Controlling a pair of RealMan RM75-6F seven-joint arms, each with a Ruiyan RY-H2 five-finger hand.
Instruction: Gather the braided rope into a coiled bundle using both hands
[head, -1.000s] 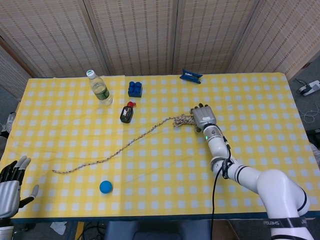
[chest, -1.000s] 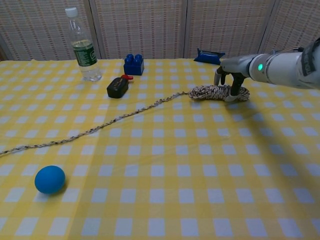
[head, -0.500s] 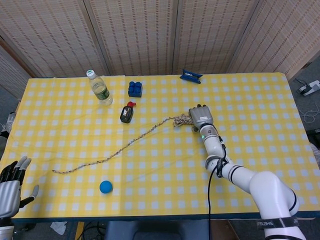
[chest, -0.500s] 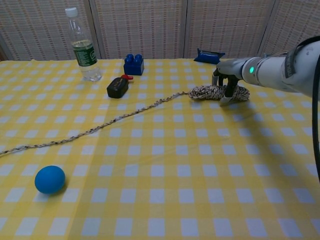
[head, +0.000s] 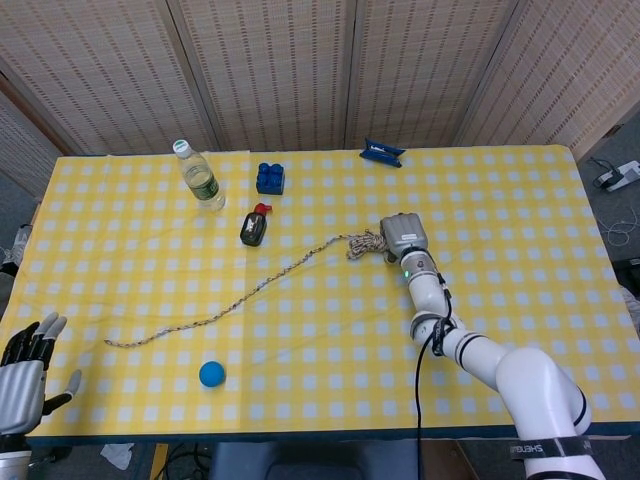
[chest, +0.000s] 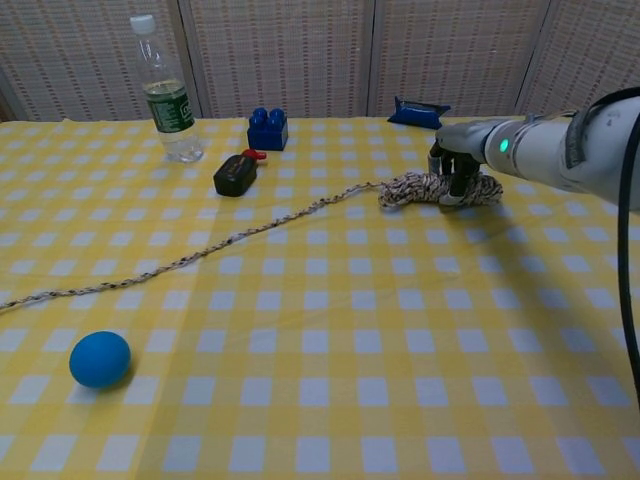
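Note:
The braided rope (head: 262, 286) trails diagonally across the yellow checked table from a loose end at the lower left up to a bunched pile (head: 364, 242) near the middle right. In the chest view the pile (chest: 420, 188) lies at the upper right, with the tail (chest: 230, 238) running off to the left. My right hand (head: 404, 232) sits on the pile's right side, fingers curled down into it and gripping the bunched rope (chest: 455, 165). My left hand (head: 24, 372) hovers open off the table's front left corner, close to the rope's loose end.
A water bottle (head: 201, 177) stands at the back left, with a blue brick (head: 270, 178) beside it and a black device with a red tip (head: 254, 227) close to the rope. A blue packet (head: 382, 153) lies behind the pile. A blue ball (head: 211, 374) rests near the front left.
My right hand's fingers have curled tighter into the rope pile, which shifted slightly. My left hand has dropped a little lower at the table corner.

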